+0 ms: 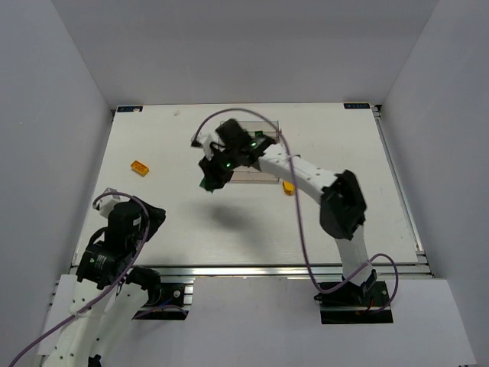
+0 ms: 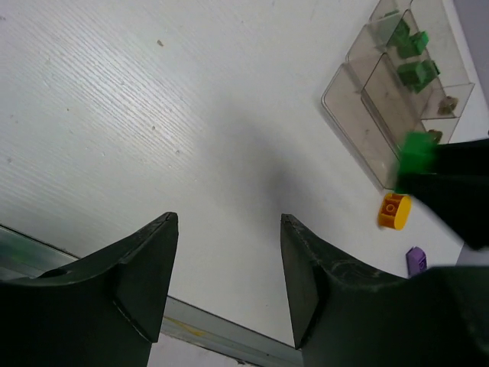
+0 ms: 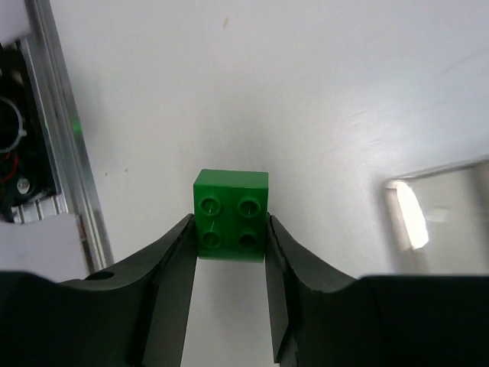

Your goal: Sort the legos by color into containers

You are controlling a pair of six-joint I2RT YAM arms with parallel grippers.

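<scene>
Green lego (image 3: 231,206) — clamped in right gripper (image 3: 229,229) over the white table (image 1: 229,237), grey walls (image 1: 69,76) around — left gripper (image 2: 227,229) parted.

Containers (image 1: 257,177) mostly behind right arm (image 1: 307,173)

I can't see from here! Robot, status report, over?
Right gripper shut on green lego, beside containers. Left gripper open, empty. Nothing in the way.

- White flat table surface (image 1: 191,229) fills the middle of the overhead view.
- Plain grey panel walls (image 1: 244,46) enclose it at 9, 12 and 3 o'clock.
- Silver aluminium rail (image 1: 252,270) runs along its 6 o'clock edge.
- Small dark corner bracket (image 1: 128,108) sits at its 10 o'clock corner.
</scene>
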